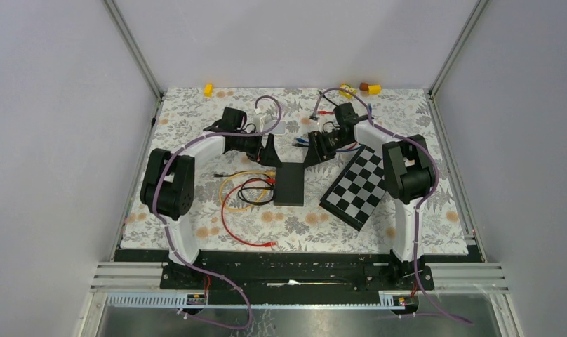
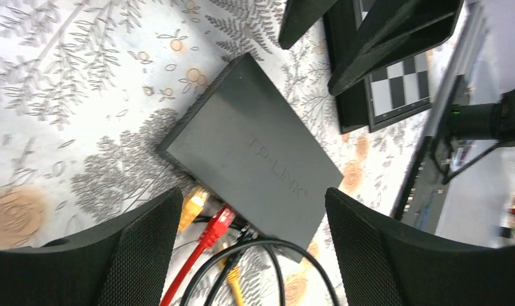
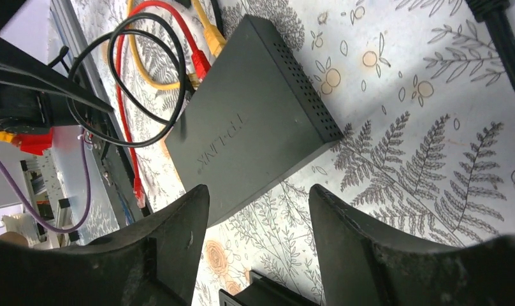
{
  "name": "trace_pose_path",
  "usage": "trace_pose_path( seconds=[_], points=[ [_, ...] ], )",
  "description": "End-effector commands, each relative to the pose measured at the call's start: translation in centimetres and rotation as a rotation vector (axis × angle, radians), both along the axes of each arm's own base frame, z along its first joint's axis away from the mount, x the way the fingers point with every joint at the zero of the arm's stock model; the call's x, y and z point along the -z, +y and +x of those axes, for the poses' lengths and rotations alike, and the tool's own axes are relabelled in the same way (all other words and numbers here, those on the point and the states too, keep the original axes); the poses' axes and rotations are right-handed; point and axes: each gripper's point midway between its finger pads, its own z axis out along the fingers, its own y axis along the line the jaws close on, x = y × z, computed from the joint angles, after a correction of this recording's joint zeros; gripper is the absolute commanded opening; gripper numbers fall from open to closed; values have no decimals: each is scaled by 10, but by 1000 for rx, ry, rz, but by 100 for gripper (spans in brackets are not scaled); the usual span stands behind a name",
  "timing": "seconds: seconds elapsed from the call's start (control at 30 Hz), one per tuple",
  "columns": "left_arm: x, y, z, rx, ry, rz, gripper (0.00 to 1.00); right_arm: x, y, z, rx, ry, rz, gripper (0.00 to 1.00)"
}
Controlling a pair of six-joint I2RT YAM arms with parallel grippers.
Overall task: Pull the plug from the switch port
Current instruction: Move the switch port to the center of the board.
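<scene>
The switch [image 1: 289, 184] is a flat black box. It lies in the middle of the top view, on the flowery table [image 1: 421, 232]. A red plug [image 2: 218, 221] sits in its side, at the bottom middle of the left wrist view. A yellow plug [image 2: 194, 205] is right beside it, and a black cable [image 2: 255, 241] loops over both.

The plug looks small, hard and a bit slippery, and the wire behind it is soft and bendy. I think it is best to pinch the hard plug, not the wire. The box looks light, so it may slide when the plug is pulled.

Both arms reach in toward the middle and tip down at the box. The left gripper [image 2: 252, 210] is wide open and holds nothing. The right gripper [image 3: 258, 191] is open and empty too.
</scene>
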Motion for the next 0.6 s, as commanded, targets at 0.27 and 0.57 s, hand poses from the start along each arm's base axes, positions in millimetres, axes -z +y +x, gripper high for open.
trace_pose_path(
  seconds=[0.27, 0.57],
  points=[
    [4, 46, 20, 16, -340, 271, 80, -8, -5, -17, -34, -20, -33, 66],
    [23, 64, 8, 36, -455, 441, 78, -1, 0, -21, -48, -10, -35, 65]
  ],
)
